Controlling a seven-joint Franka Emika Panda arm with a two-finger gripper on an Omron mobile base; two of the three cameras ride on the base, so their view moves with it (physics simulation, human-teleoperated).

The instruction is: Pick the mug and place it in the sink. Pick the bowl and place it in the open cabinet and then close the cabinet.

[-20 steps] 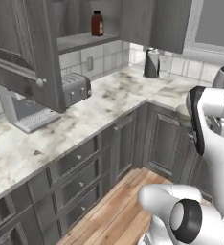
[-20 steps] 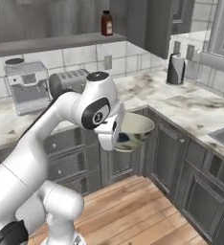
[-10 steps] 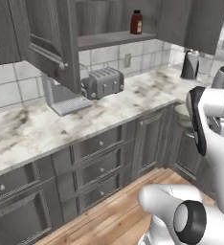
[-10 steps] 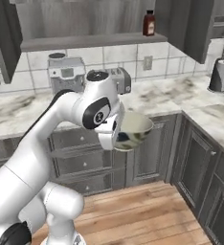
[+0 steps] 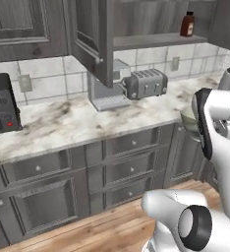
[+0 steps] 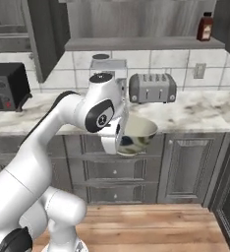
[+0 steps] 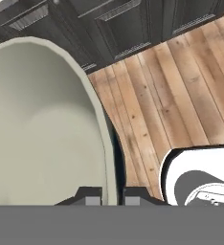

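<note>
In the left base view, I had the open cabinet (image 5: 136, 29) up and to the left of the arm, its door (image 5: 90, 37) swung out over the counter (image 5: 63, 123), its shelf (image 5: 156, 40) carrying a red-brown bottle (image 5: 187, 24) at the far right; only a sliver of the bowl (image 5: 188, 123) peeked past the arm. In the right base view, the bowl (image 6: 135, 134) hung at the wrist in front of the drawer fronts, below counter level, so the shelf (image 6: 141, 43) lay well above and beyond it, past the toaster (image 6: 153, 87). The bowl sat roughly upright, mouth up and slightly tilted; being round, it had no long axis to line up. In the hand view, the jaws (image 7: 106, 196) were nearly closed, pinching the bowl's (image 7: 42, 124) rim wall between the fingertips (image 7: 88, 196), over the wooden floor (image 7: 181, 86). I judged the coming move to be a lift up and forward.
</note>
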